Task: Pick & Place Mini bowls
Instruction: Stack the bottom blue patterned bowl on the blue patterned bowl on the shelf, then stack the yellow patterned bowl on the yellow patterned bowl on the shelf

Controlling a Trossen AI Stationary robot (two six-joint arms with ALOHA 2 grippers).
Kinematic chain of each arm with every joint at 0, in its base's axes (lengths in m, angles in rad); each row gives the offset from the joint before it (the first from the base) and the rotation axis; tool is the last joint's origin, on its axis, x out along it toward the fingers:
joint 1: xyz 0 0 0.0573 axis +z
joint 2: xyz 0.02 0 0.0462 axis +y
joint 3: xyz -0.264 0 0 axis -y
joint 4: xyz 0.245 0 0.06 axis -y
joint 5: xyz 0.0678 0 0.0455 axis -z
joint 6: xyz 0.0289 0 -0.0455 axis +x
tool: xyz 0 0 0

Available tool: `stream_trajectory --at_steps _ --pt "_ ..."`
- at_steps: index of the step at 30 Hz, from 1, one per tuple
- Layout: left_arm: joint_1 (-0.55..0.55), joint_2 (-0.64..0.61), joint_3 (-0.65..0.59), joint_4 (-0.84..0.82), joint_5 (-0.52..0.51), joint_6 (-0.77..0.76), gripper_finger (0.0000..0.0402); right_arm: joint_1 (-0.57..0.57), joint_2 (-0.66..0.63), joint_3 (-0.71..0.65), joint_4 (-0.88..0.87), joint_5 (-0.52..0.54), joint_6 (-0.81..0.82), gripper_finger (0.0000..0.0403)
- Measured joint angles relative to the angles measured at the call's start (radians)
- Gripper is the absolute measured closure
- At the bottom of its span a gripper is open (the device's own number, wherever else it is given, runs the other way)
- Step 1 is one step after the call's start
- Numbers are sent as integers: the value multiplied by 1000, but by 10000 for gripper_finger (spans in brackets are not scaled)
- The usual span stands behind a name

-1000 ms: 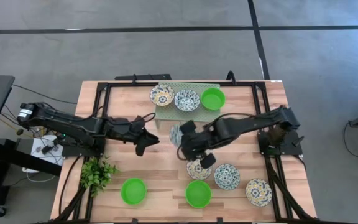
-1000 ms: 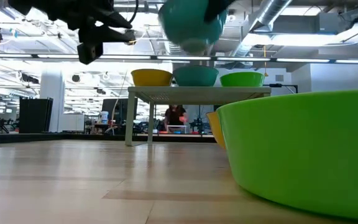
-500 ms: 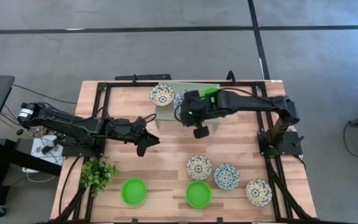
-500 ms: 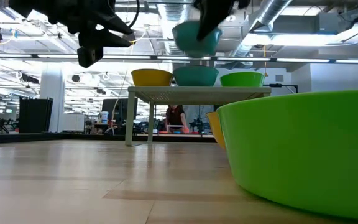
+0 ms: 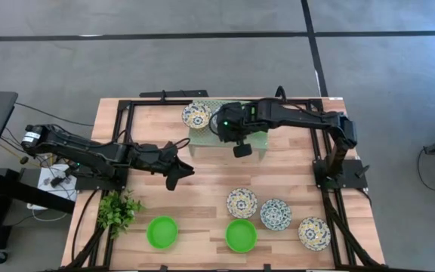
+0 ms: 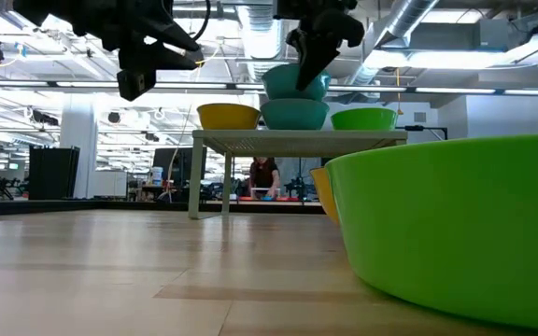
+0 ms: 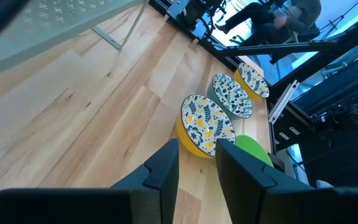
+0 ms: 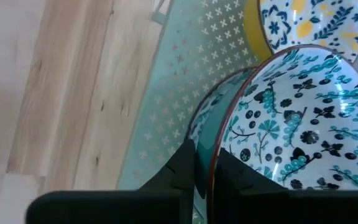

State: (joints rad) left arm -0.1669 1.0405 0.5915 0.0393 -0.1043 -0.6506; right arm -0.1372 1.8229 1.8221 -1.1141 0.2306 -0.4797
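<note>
My right gripper [image 8: 207, 168] stands over the pale green rack [image 5: 257, 142] at the far edge, shut on a white mini bowl with a teal pattern [image 8: 291, 124]. That bowl sits in a like bowl [image 6: 293, 114] on the rack. A yellow-walled bowl [image 5: 196, 115] and a green bowl [image 6: 362, 119] rest on the rack to either side. Three patterned bowls [image 5: 276, 214] and two green bowls [image 5: 162, 232] rest on their bases on the near part of the table. My left gripper [image 5: 174, 168] hangs open and empty above the table's left middle. My right gripper has the teal-patterned bowl by its rim [image 8: 215, 149], one finger inside the bowl and one outside against the wall. The fingers come from above, slanting down. The bowl sits a little tilted in the bowl beneath it [image 8: 207, 118] on the rack.
A small leafy plant [image 5: 119, 210] stands at the near left. A black frame [image 5: 127, 113] runs along the table's sides and far edge. Bare wood lies between the rack and the near row of bowls.
My right gripper has swung from above the table's middle toward the far edge with the teal-patterned bowl. It has come over the rack and the bowl now sits in the teal bowl there.
</note>
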Motion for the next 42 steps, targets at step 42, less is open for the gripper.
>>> stream_trajectory --at_steps 42 --pt "0 0 0 7 0 -4 295 -18 -10 0 -12 -72 -16 326"
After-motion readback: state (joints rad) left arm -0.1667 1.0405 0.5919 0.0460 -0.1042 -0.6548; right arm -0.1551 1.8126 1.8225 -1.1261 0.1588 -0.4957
